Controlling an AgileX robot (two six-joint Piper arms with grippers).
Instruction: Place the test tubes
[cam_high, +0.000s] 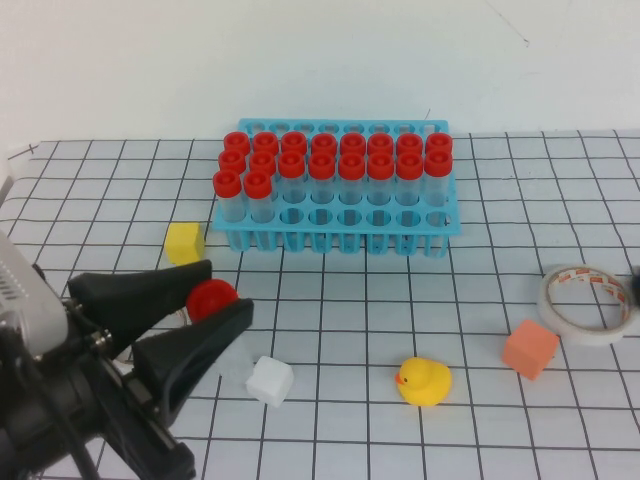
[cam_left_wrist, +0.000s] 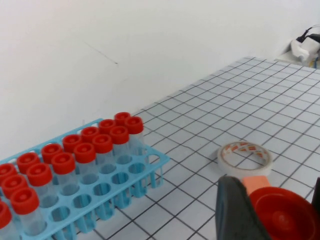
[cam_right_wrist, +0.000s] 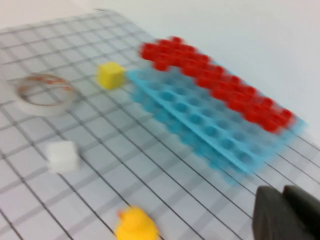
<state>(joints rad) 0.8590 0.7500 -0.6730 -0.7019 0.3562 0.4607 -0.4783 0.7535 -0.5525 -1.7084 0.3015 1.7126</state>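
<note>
A blue test tube rack (cam_high: 340, 235) stands at the back middle of the gridded table. Its rear rows hold several red-capped tubes (cam_high: 322, 165), and its front row of holes is empty. At the near left, my left gripper (cam_high: 215, 300) is shut on a red-capped test tube (cam_high: 212, 298), whose clear body hangs below the fingers. In the left wrist view the red cap (cam_left_wrist: 282, 212) sits between the dark fingers (cam_left_wrist: 237, 210). My right gripper (cam_right_wrist: 283, 196) is shut with nothing in it, off to the right of the rack.
A yellow cube (cam_high: 184, 242) lies left of the rack. A white cube (cam_high: 270, 381) and a yellow rubber duck (cam_high: 424, 382) sit near the front. An orange cube (cam_high: 530, 348) and a tape roll (cam_high: 590, 303) lie at the right.
</note>
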